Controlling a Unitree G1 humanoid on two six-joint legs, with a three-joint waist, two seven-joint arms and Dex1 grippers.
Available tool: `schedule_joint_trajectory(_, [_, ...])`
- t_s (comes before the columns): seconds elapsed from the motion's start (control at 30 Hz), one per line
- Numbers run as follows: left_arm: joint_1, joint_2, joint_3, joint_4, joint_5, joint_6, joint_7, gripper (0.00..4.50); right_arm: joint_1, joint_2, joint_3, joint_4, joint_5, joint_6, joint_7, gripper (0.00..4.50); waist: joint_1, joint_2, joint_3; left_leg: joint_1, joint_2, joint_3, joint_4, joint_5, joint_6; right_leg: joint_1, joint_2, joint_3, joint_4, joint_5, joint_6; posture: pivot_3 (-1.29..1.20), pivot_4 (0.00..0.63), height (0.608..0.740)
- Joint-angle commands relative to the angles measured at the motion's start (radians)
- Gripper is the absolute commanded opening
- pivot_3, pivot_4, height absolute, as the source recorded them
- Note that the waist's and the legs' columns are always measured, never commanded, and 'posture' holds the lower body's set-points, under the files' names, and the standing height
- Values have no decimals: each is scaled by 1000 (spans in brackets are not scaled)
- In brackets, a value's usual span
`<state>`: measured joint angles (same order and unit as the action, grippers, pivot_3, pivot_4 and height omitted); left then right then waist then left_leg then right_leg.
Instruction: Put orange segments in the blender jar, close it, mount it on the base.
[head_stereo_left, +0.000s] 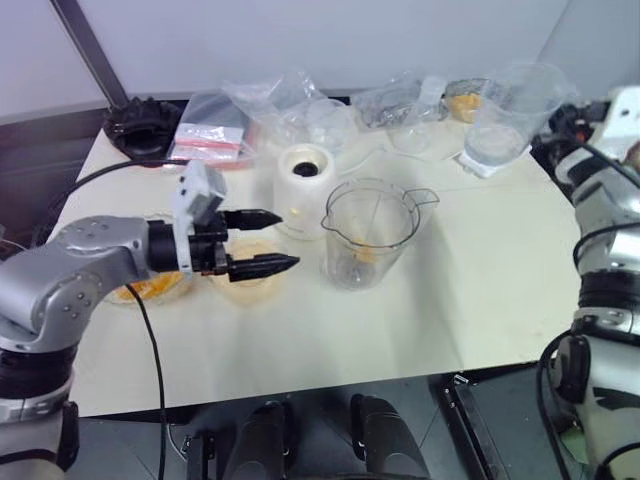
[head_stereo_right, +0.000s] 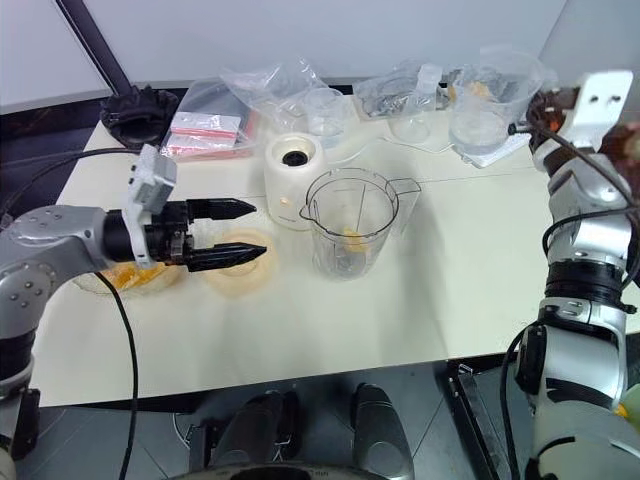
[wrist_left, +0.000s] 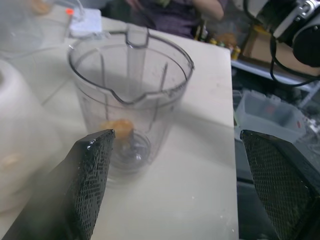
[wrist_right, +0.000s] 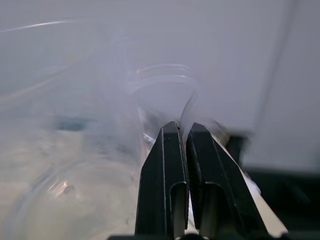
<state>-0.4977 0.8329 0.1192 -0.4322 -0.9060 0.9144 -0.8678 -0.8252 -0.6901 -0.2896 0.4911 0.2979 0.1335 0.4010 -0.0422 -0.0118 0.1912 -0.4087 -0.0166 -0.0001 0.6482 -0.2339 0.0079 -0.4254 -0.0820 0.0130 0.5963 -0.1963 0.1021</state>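
Jaws: left gripper (head_stereo_left: 272, 240) held wide apart, empty, beside the blender jar (head_stereo_left: 368, 232); right gripper (wrist_right: 182, 131) pressed together. One orange segment (wrist_left: 120, 128), apparently, sits inside the jar; base (head_stereo_left: 304, 186) just behind.

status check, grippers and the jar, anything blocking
Left gripper open, empty, beside the blender jar. Right gripper shut, raised at the far right. Jar unlidded, one orange segment inside, off the base. Nothing blocking.

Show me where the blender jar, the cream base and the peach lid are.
blender jar (head_stereo_left: 365, 235): left eye view, its clear front wall.
base (head_stereo_left: 305, 185): left eye view, its cream side below the dark socket.
lid (head_stereo_right: 237, 272): right eye view, its front edge below the fingers.
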Motion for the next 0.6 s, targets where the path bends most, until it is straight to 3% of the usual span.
schedule_joint_trajectory(0.03, [-17, 2, 32, -1, -14, -5, 2, 4195, -44, -25, 30, -82, -14, 12, 53, 68, 1, 0, 0, 0, 0, 0, 0, 0, 0, 0, 0, 0, 0, 0, 0, 0, 150, 740])
schedule_joint_trajectory(0.33, [4, -11, 24, -17, 0, -13, 17, 4195, -55, -11, 116, -262, -21, 80, 155, 68, 3, 0, 1, -1, 0, 1, 0, 0, 0, -1, 0, 0, 0, 0, 0, 0, 150, 740])
schedule_joint_trajectory(0.6, [2, -10, 18, -17, 3, -18, 18, 4195, -15, -13, 174, -298, -107, -27, 207, 68, 7, -1, 1, -1, 0, 1, 0, 0, 0, -1, 0, 0, 0, 0, 0, 0, 150, 740])
